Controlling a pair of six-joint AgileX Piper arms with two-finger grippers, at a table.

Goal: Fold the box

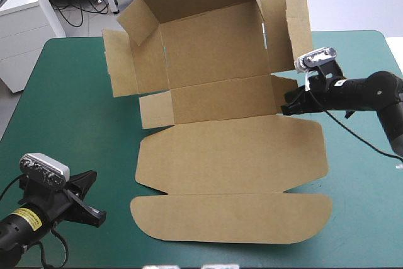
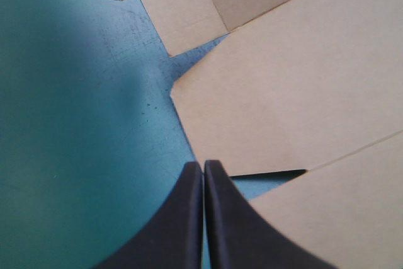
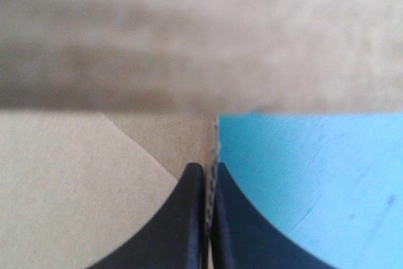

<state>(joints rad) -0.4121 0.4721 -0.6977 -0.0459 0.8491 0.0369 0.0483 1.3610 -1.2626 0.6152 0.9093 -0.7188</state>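
The box point(image 1: 217, 61) is pinched at its right edge between fingers of the right gripper point(image 1: 284, 106), while the left gripper point(image 1: 90, 181) is seen, fingers together, beside its lid point(image 1: 233, 152).

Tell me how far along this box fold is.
Done: the brown cardboard box has its far wall and side flaps raised. In hand: the right gripper is shut on its right edge. Remaining: the lid lies flat; the shut left gripper holds nothing.

right gripper point(image 1: 284, 106) — seemingly pinching box point(image 1: 217, 61)
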